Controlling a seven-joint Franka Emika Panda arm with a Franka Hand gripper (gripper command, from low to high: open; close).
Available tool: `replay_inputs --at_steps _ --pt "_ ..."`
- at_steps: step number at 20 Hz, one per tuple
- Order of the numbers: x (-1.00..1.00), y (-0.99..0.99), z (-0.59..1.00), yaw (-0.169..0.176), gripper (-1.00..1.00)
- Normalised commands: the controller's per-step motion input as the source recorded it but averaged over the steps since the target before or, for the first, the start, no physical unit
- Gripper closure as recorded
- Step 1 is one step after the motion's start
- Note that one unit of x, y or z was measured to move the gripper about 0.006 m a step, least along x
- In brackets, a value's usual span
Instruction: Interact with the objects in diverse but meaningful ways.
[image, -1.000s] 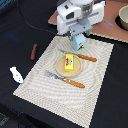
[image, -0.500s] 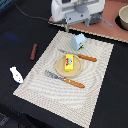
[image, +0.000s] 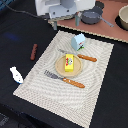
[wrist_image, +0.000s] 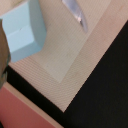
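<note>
A light blue-and-white little box (image: 78, 41) stands on the woven placemat (image: 95, 95), towards the mat's far edge. It also shows in the wrist view (wrist_image: 22, 32). A yellow pack with red-white print (image: 69, 62) lies on a round wooden plate (image: 61, 69) in the middle of the mat. A dark reddish-brown stick (image: 33, 51) and a white scoop-like piece (image: 16, 75) lie on the black table at the exterior view's left. My gripper (image: 65, 22) hangs open and empty above and behind the box, not touching it.
A knife (image: 80, 56) and a fork (image: 62, 78), both with orange handles, lie beside the plate. The knife's blade shows in the wrist view (wrist_image: 75, 12). A dark pot (image: 92, 15) and a bowl (image: 122, 17) stand on the pinkish board at the back right.
My gripper has risen up and back from the blue-and-white box. The box stays where it was on the mat. Nothing else has moved.
</note>
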Motion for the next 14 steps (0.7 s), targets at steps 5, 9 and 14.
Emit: replay_inputs --at_steps 5,9,14 --pt "-0.51 -0.61 -0.17 -0.001 -1.0" --pt "-0.72 -0.34 -0.29 -0.023 -1.0" --pt "-0.81 -0.09 -0.3 -0.057 -1.0"
